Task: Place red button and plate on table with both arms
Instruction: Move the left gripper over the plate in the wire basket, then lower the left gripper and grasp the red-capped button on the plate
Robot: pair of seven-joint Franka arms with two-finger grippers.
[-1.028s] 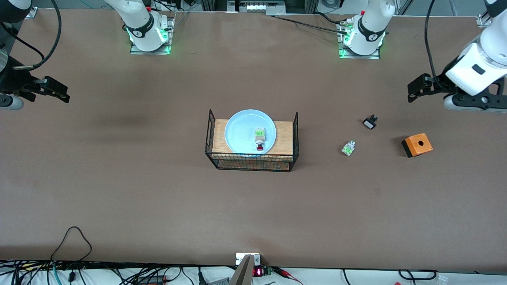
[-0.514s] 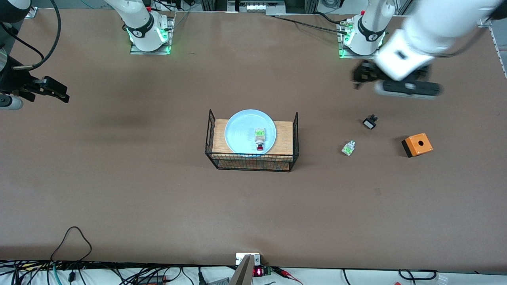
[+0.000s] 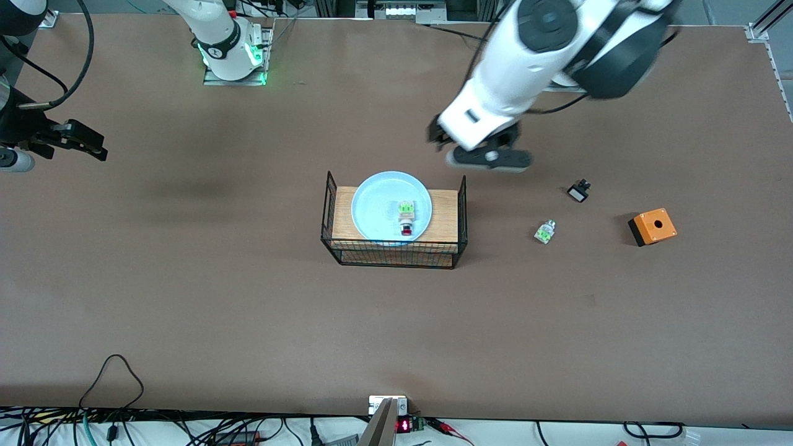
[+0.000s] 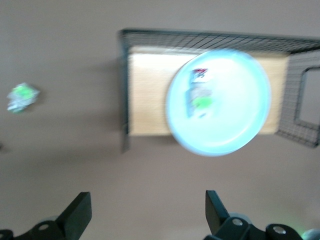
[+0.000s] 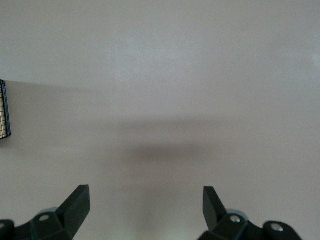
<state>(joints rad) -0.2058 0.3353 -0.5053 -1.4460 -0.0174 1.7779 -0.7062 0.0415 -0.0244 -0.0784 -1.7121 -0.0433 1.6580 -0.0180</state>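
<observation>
The pale-blue plate sits on the wooden floor of the black wire basket in the middle of the brown table. The red button lies on the plate, red cap toward the front camera. My left gripper is open and empty, up in the air over the table beside the basket's corner. Its wrist view shows the plate, the button and the open gripper. My right gripper is open and empty and waits at the right arm's end of the table; its wrist view shows bare table.
A white-and-green part, a small black part and an orange box with a hole lie on the table toward the left arm's end. The white-and-green part also shows in the left wrist view. A basket corner shows in the right wrist view.
The left arm has swung fast from its end of the table toward the basket, its gripper still open. The right arm, plate and button have not moved.
</observation>
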